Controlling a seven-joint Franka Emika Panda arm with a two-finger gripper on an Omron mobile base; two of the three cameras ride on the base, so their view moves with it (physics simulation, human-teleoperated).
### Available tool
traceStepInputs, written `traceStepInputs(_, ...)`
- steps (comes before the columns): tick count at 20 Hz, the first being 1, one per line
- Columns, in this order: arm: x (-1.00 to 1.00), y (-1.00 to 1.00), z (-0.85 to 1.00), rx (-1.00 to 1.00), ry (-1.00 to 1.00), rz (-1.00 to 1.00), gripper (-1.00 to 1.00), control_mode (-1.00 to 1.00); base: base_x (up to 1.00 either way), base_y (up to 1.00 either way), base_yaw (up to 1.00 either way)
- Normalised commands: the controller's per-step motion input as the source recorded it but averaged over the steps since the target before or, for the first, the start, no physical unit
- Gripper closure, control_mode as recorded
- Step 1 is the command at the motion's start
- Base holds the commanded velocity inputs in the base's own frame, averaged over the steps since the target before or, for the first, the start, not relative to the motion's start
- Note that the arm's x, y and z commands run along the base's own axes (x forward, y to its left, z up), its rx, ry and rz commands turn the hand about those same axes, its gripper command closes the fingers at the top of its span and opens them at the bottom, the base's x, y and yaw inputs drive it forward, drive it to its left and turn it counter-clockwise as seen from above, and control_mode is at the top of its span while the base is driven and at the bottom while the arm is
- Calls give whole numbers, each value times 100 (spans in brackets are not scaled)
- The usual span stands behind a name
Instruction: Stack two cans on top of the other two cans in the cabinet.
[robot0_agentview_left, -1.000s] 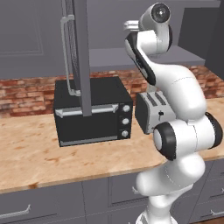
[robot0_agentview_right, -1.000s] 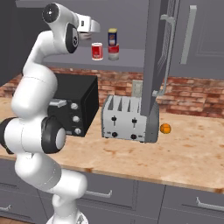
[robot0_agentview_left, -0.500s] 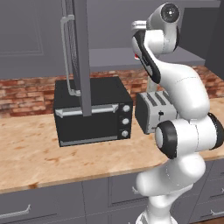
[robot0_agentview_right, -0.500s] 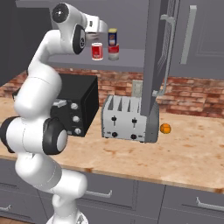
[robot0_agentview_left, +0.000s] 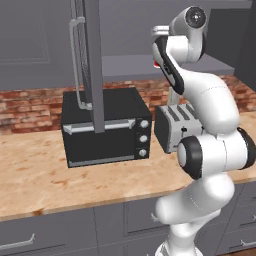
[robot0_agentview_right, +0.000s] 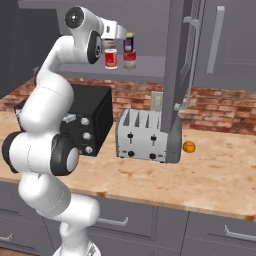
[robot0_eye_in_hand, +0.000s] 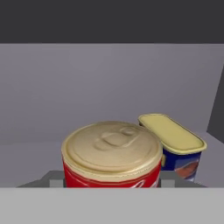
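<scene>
Red-and-white can: label writing unreadable | dark-blue can: yellow lid | end effector: holding the red-and-white can

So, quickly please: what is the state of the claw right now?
Claw: closed on a red can.

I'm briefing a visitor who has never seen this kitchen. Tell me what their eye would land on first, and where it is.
The white arm dominates, rising from the floor in front of the counter and bending up into the open grey wall cabinet. In its claw, above another red can on the shelf, is a red-and-white can, seen close up in the hand view beside a dark-blue can with a yellow lid. Below, a black toaster oven and a silver toaster stand on the wooden counter.
</scene>
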Motion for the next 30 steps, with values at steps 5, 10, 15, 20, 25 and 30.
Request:
traceStepInputs(5, 25, 0, -6, 0, 1, 0, 100, -100, 0, 0, 0)
traceStepInputs(10, 17, 0, -15, 0, 4, 0, 100, -100, 0, 0, 0)
traceStepInputs(15, 13, 0, -17, 0, 6, 0, 100, -100, 0, 0, 0)
traceStepInputs(20, 12, 0, -2, 0, 1, 0, 100, -100, 0, 0, 0)
traceStepInputs(25, 1, 0, 5, 0, 0, 0, 100, -100, 0, 0, 0)
traceStepInputs(30, 0, 0, 0, 0, 0, 0, 100, -100, 0, 0, 0)
